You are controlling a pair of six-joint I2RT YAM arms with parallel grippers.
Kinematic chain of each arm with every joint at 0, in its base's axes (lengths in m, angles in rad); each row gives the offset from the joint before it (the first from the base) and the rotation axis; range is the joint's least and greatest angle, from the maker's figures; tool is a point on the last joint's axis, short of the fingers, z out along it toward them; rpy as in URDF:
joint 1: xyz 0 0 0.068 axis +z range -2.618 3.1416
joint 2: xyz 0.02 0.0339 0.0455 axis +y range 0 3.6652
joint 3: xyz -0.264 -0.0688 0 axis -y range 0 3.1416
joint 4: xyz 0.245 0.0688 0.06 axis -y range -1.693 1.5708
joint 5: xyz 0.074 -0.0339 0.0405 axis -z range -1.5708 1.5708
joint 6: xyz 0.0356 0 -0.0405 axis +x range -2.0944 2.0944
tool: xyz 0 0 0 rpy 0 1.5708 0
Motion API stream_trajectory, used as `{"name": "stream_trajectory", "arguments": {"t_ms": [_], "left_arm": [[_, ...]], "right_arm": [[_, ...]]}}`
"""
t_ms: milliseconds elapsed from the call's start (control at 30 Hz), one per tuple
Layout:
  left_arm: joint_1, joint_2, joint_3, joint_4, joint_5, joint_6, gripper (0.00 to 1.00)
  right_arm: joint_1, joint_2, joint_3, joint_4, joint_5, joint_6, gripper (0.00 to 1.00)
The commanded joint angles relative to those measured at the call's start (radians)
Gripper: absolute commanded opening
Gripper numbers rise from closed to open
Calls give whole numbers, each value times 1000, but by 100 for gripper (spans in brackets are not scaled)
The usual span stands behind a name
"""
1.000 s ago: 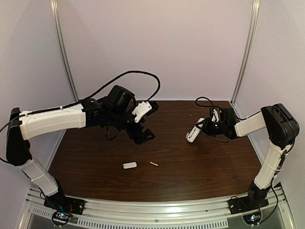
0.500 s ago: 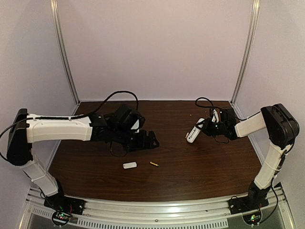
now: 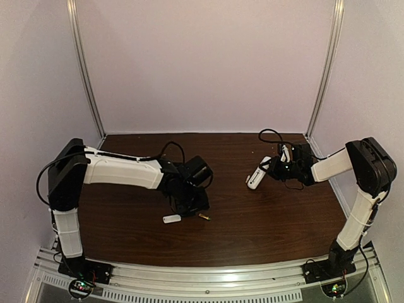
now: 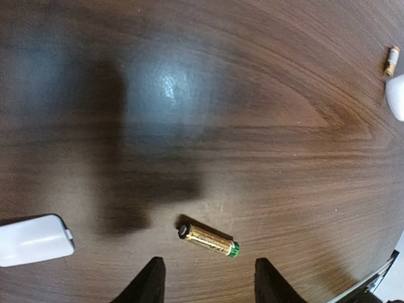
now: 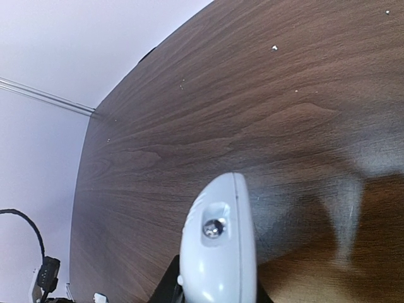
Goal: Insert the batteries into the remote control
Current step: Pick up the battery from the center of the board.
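Remote control (image 3: pixel 257 174), slim white bar with a small window in its rounded end, clamped in right gripper (image 3: pixel 273 169) at 2 o'clock of the table (image 3: pixel 252 221). Gold, green-tipped battery (image 4: pixel 208 238) lying at 6 o'clock, untouched, just ahead of left gripper (image 4: pixel 207 274), fingers parted

Soft overhead light, glare on tabletop (image 4: pixel 167 85)

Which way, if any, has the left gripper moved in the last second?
Yes. The left gripper dropped from beyond the small gold cylindrical battery to right over it, beside the flat white plastic cover.
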Motion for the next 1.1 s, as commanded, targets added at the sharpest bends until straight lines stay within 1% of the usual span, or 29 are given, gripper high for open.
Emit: {"name": "stream_trajectory", "arguments": {"t_ms": [0, 100, 233, 367, 533, 567, 667, 767, 833, 933, 1000, 1067], "left_arm": [[-11, 63, 52, -71, 5, -87, 44], [-17, 98, 91, -93, 8, -97, 41], [-21, 141, 154, -137, 8, -95, 40], [-22, 169, 177, -173, 5, -101, 39], [-22, 226, 223, -224, 8, -72, 32], [-21, 239, 238, -241, 38, -66, 30], [-20, 277, 289, -280, 46, -41, 25], [-20, 300, 320, -290, 49, -19, 19], [-20, 312, 339, -298, 47, 1, 14], [-18, 320, 362, -302, 37, 49, 1], [-17, 321, 382, -300, 25, 104, 0], [-19, 320, 411, -312, -38, 183, 0]], "right_arm": [[-7, -16, -11, 22, -4, -11, 0], [-6, -13, -15, 30, -7, -7, 0], [-7, -17, -23, 35, -8, -7, 0], [-6, -20, -25, 36, -9, -8, 0], [-12, -20, -25, 45, -11, 0, 0], [-15, -19, -25, 46, -11, 0, 0], [-20, -19, -29, 52, -15, 4, 0], [-21, -18, -33, 56, -19, 6, 0], [-22, -17, -33, 58, -21, 7, 0], [-22, -14, -29, 60, -27, 9, 0], [-22, -13, -28, 61, -30, 10, 0], [-22, -10, -28, 60, -32, 10, 0]]}}
